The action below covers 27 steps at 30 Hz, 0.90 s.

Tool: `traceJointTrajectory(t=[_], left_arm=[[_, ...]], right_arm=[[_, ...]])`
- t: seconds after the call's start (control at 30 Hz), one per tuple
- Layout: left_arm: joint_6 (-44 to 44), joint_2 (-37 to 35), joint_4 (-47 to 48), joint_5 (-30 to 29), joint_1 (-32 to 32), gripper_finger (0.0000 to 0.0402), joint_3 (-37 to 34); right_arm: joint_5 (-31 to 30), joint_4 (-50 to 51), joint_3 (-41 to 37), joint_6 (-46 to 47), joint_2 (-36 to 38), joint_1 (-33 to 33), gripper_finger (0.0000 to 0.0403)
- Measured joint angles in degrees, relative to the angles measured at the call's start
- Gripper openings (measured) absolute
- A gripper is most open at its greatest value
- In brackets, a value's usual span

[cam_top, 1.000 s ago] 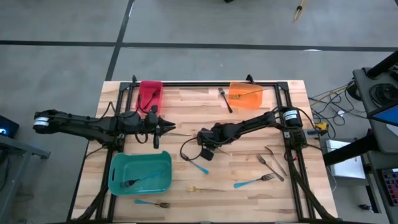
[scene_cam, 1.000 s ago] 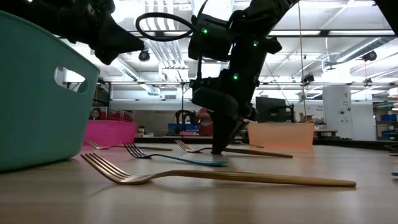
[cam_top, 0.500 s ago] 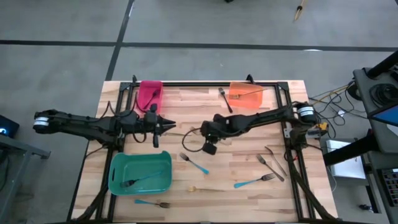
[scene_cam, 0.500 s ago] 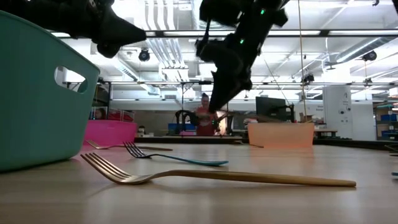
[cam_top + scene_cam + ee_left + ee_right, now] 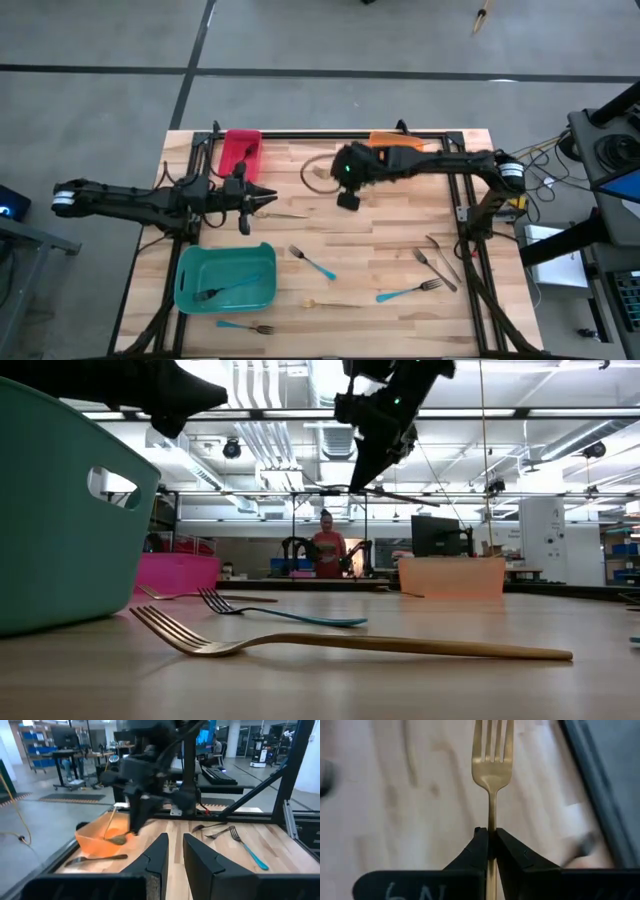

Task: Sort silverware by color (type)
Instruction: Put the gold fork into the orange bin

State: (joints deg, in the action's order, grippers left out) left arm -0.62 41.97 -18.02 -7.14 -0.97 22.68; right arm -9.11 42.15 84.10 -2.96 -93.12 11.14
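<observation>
My right gripper point(image 5: 338, 174) hangs high over the table's far middle, beside the orange bin point(image 5: 402, 150), shut on a gold fork point(image 5: 492, 755). The low view shows this fork point(image 5: 402, 497) about level, well above the table. My left gripper point(image 5: 270, 199) is level near the red bin point(image 5: 241, 152); a narrow gap separates its fingers point(image 5: 175, 852), with nothing in it. Loose on the wood lie a blue-handled fork point(image 5: 312, 262), a gold fork point(image 5: 330, 303) and grey forks point(image 5: 437, 266). A teal bin point(image 5: 225, 278) holds one blue-handled fork. My right gripper pinches the gold fork's handle just below the neck point(image 5: 491, 822) between its two fingertips. The fingers slant down from above. The tines stick out beyond the fingers and the rest of the handle runs back under them. The fork is lifted clear and about level.
Two more blue-handled forks lie near the front edge point(image 5: 408, 292) point(image 5: 245, 326). A thin fork point(image 5: 288, 213) lies just ahead of my left gripper. The orange bin point(image 5: 102, 837) holds a gold fork. A black frame point(image 5: 330, 134) edges the table's far side. A person point(image 5: 327, 550) stands far behind.
My right gripper has risen from the table's middle and swung toward the far edge and the orange bin, rolling as it went. The gold fork has gone up with it, from the tabletop to well clear of the wood.
</observation>
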Motion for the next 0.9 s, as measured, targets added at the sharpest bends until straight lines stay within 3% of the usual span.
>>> traceJointTrajectory(t=[0.27,0.57,0.9], left_arm=[[-7.55,-3.40,0.02,-1.64,-0.11,0.0039,0.00],[-16.66,-7.17,0.00,-10.49,-1.39,0.0039,0.00],[-7.66,-7.93,0.02,-10.47,-1.40,0.0039,0.00]], right_arm=[[-0.04,16.52,10.34,-26.09,-3.50,10.96,0.0013],[-0.40,28.95,9.26,-41.88,-3.87,29.29,0.0013],[-0.20,28.30,4.42,-49.20,-3.82,38.07,0.0013]])
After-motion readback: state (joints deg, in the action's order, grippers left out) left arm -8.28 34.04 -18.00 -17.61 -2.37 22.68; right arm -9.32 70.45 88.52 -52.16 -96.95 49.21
